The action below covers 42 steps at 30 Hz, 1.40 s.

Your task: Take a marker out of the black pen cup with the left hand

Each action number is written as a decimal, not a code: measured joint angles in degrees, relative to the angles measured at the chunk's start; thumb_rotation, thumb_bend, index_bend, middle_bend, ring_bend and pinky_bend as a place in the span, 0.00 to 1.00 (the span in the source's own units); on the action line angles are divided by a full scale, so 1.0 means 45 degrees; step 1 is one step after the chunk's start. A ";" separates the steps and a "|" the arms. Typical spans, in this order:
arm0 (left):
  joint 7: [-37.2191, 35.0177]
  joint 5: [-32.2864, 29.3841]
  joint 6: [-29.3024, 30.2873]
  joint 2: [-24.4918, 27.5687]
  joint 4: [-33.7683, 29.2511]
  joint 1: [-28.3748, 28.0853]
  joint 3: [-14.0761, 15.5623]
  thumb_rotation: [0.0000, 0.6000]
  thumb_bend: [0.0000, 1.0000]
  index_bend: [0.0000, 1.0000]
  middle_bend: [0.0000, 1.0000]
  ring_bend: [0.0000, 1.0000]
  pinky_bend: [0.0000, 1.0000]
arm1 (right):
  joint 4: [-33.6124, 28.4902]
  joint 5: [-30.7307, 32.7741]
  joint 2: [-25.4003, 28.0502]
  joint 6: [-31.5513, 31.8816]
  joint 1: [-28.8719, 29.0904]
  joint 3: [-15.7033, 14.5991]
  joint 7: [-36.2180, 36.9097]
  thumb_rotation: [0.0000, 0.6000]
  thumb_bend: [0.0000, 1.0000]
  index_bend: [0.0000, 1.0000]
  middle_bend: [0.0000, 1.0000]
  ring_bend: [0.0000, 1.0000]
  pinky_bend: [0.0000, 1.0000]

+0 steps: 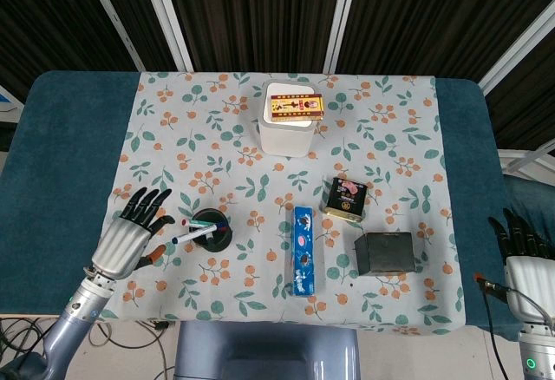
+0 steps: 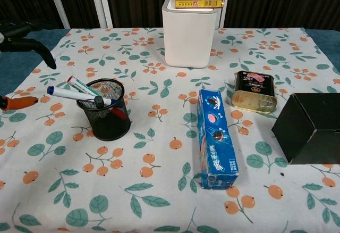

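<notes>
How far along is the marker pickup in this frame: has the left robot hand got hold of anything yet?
Not yet. Nothing looks done: the markers all sit in the black pen cup, tips leaning out to the left. In hand: the left robot hand is open beside the cup, fingers spread, holding nothing. Left: closing on a marker and lifting it clear. The right robot hand sits open at the table edge.

Both hands look the same: left hand (image 1: 130,237) and right hand (image 1: 525,269) have silver-grey ribbed backs, black fingers and orange-tipped thumbs. Green light near the right wrist.
</notes>
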 measured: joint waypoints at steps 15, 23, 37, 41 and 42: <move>0.0297 -0.0086 -0.0006 -0.0873 0.0500 -0.0422 0.0089 1.00 0.27 0.50 0.00 0.00 0.00 | -0.0077 0.0118 0.0033 -0.0062 -0.0006 0.0027 0.0037 1.00 0.19 0.13 0.00 0.06 0.20; 0.0641 -0.0403 -0.0114 -0.0861 0.0262 -0.0534 0.0075 1.00 0.29 0.52 0.00 0.00 0.00 | -0.0103 0.0116 0.0049 -0.0055 -0.0007 0.0035 0.0054 1.00 0.19 0.13 0.00 0.06 0.20; 0.0865 -0.0586 -0.0033 -0.0721 -0.0106 -0.0653 0.0087 1.00 0.35 0.59 0.04 0.00 0.00 | -0.0117 0.0132 0.0045 -0.0068 -0.0006 0.0037 0.0073 1.00 0.19 0.13 0.00 0.06 0.20; 0.0834 -0.0487 0.0117 -0.0621 -0.0284 -0.0678 0.0060 1.00 0.36 0.60 0.04 0.00 0.00 | -0.0117 0.0188 0.0044 -0.0084 -0.0010 0.0053 0.0079 1.00 0.19 0.13 0.00 0.06 0.20; 0.0842 -0.0450 0.0159 -0.0576 -0.0370 -0.0684 0.0051 1.00 0.37 0.60 0.04 0.00 0.00 | -0.0124 0.0193 0.0044 -0.0084 -0.0010 0.0055 0.0073 1.00 0.19 0.13 0.00 0.06 0.20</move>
